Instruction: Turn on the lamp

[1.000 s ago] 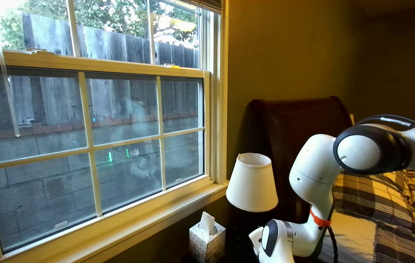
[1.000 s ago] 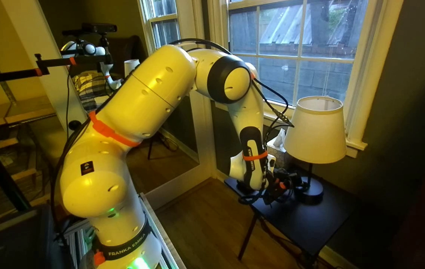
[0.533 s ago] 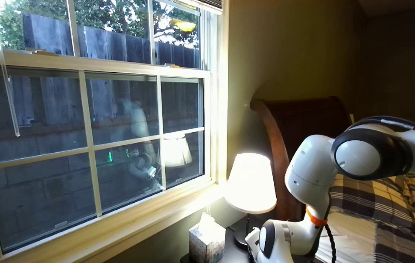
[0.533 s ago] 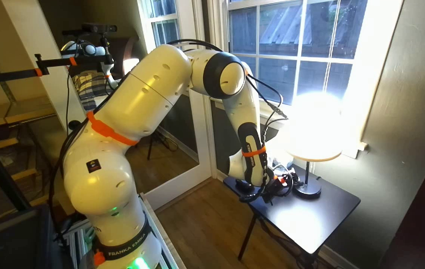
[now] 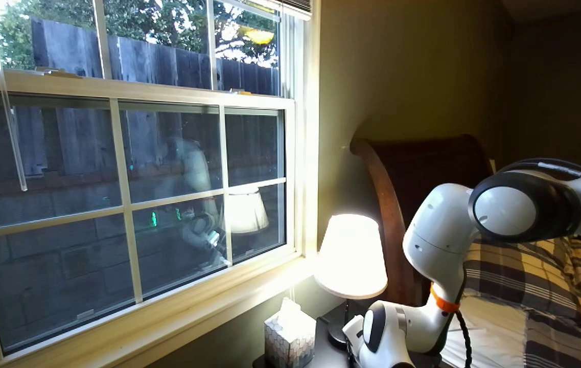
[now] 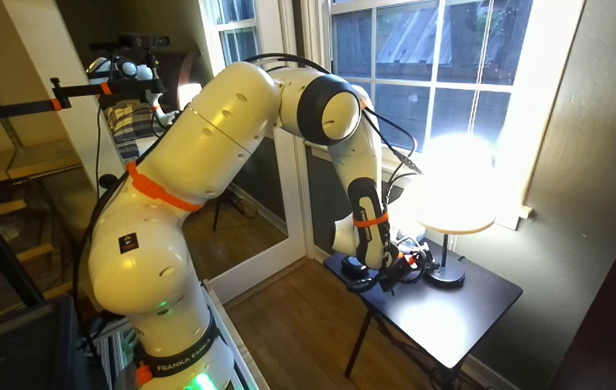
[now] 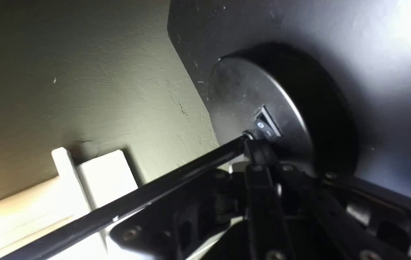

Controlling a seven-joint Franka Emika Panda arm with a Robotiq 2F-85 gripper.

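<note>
**Lamp (image 5: pixel 351 255) lit, my claw (image 7: pixel 260 147) drawn together at its switch (image 7: pixel 267 124)**

A band (image 6: pixel 183 358) on my arm (image 6: pixel 221 135) reads FRANKA EMIKA; smaller lettering on a panel (image 6: pixel 371 238) further along it blurs. The switch carries a little circle and a short dash.

My claw is brought fully together with nothing I can see between its halves, just beside the switch, which is set in the lamp's round foot (image 7: pixel 239 97). The lamp stands upright, glowing, on the black table (image 6: pixel 481 298). Its pole (image 7: pixel 136 195) passes close along my claw. On one side the tabletop reaches well past the foot to its corner; on another, the edge lies near the foot, with the wall (image 7: pixel 100 90) beyond.

Whether my tip touches the switch or pole, I cannot tell. In an exterior view, cables (image 6: pixel 405 160) crowd the claw and glare swallows the shade's (image 6: pixel 454 187) outline. Near the lamp, a tissue box (image 5: pixel 290 337) runs off the bottom of an exterior view.
</note>
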